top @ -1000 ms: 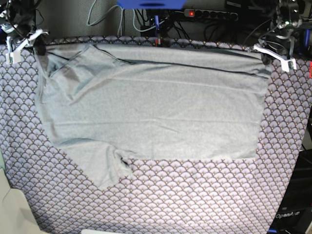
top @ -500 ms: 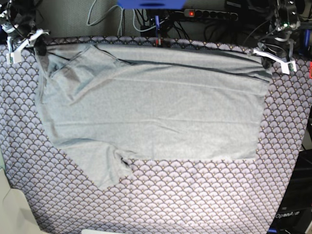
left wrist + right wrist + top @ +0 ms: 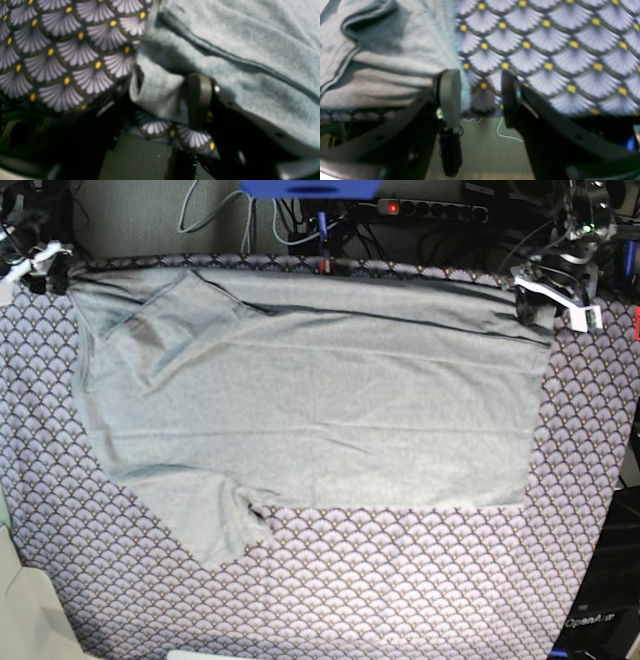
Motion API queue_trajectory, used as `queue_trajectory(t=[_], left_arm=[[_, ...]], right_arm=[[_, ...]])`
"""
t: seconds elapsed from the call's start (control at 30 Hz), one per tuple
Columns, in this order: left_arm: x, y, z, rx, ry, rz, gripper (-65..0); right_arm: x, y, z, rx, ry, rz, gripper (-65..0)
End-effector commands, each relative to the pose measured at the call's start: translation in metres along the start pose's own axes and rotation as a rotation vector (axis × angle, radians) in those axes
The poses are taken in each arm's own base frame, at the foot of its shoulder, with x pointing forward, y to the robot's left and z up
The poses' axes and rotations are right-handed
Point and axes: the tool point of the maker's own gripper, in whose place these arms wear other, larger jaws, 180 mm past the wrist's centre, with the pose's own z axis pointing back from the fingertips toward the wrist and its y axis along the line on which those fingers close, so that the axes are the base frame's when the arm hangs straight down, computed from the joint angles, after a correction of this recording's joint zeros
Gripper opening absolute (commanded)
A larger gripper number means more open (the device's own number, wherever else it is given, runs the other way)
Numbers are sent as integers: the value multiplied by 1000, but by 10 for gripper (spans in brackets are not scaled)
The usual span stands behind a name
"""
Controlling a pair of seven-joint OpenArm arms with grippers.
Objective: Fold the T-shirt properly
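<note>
While earlier clamped, claws (image 3: 480,97) apart now.

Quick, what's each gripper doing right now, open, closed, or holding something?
Left gripper: cannot tell; one finger lies against the T-shirt corner, the other is hidden.
Right gripper: open, holding nothing, beside the shirt's edge.

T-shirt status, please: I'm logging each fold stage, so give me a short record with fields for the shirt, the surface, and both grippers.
garment: T-shirt, grey, spread flat, one fold along the far edge
sleeve: one points toward the near left in the base view
surface: purple fan-scale tablecloth
left gripper: at the shirt's far corner, cloth corner lying against one finger; grip unclear
right gripper: open, at the other far corner, beside the shirt's edge, holding nothing
</note>
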Motion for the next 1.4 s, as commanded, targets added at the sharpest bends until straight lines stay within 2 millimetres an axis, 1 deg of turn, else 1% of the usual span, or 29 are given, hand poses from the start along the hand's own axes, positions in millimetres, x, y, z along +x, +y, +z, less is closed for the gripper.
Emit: queue_trajectory(t=[0.0,0.07,0.17,0.27,0.33,0.37,0.47,0.5,0.53,0.57,0.63,0.7,0.8,0.87,0.9,0.97,1.07,1.1,1.2,1.37], left_arm=[[-8,3,3,4,41,-12,-323],[-6,5,3,7,34,-11,-323],[-1,16,6,36,14,12,-322],[2,27,11,72,-7,37,-322],[6,27,12,53,-16,29,-322],[7,23,12,27,-18,16,-322],[20,21,18,6,-59,0,-322],[21,22,20,10,-71,9,-322],[28,24,24,17,-92,10,-322],[33,28,28,27,-114,14,-322],[45,34,35,39,-151,6,-322],[53,41,42,54,-178,1,-322],[65,51,49,84,-211,-2,-324],[69,51,50,87,-222,-5,-329],[68,49,49,81,-220,-6,-350],[69,48,49,79,-222,-6,-437],[66,49,47,84,-200,2,-643],[65,48,44,81,-178,5,-650],[61,45,36,72,-118,15,-650],[61,43,35,67,-107,13,-650]], right_arm=[[20,-9,5,-18,-57,12,-373],[22,-14,8,-32,-67,9,-373],[26,-21,12,-53,-79,5,-373],[24,-19,13,-53,-81,0,-373],[22,-16,11,-47,-79,-3,-374],[22,-16,11,-47,-79,-3,-376],[22,-14,10,-44,-84,-12,-377],[21,-13,9,-43,-86,-16,-378],[23,-12,9,-42,-89,-13,-380],[26,-10,10,-38,-96,-5,-391],[26,-5,11,-33,-100,-1,-436],[27,-3,11,-30,-106,-1,-493],[28,1,10,-23,-107,2,-597],[23,11,3,9,-88,8,-647],[20,17,1,25,-78,11,-650],[16,25,-4,49,-64,14,-650],[4,40,-9,92,-30,19,-650],[2,47,-12,109,-23,20,-650],[-3,58,-16,141,-8,24,-650],[-11,77,-23,194,17,34,-650]])
